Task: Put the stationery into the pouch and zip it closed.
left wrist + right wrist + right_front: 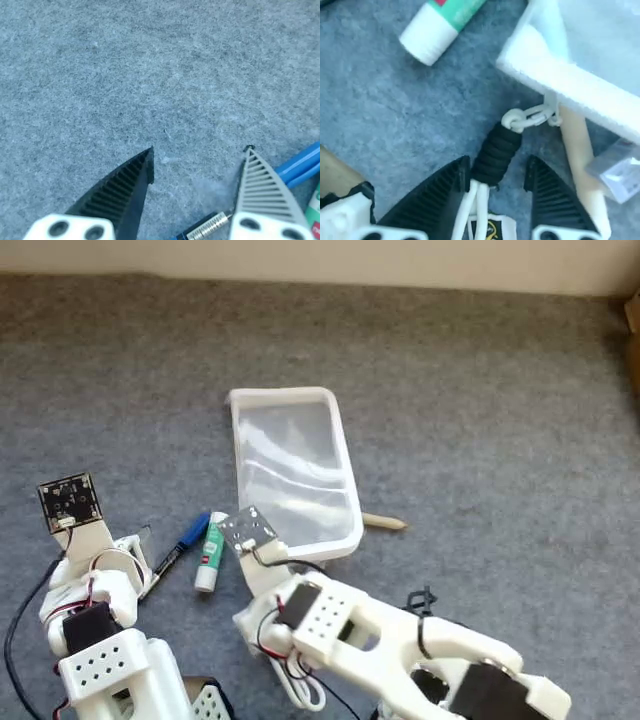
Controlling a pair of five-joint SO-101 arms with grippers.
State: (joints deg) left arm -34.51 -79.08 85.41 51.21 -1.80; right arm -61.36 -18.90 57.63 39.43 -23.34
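A translucent white pouch (292, 468) lies flat mid-table. A blue pen (186, 538) and a green-and-white glue stick (209, 553) rest just beside its near left corner. My left gripper (199, 150) hangs open over bare carpet, with the pen (299, 163) and glue stick (315, 204) off to one side. My right gripper (498, 160) is open at the pouch's near edge (560, 75). Its jaws straddle a black zipper pull (496, 152) on a white chain. A beige stick (580, 155) pokes out from under the pouch, and the glue stick (440, 25) lies close by.
Grey carpet (480, 390) covers the whole table. The beige stick (384, 523) juts out to the right of the pouch. White cables (300, 685) loop beneath the right arm. A small clear piece (620, 170) lies by the stick.
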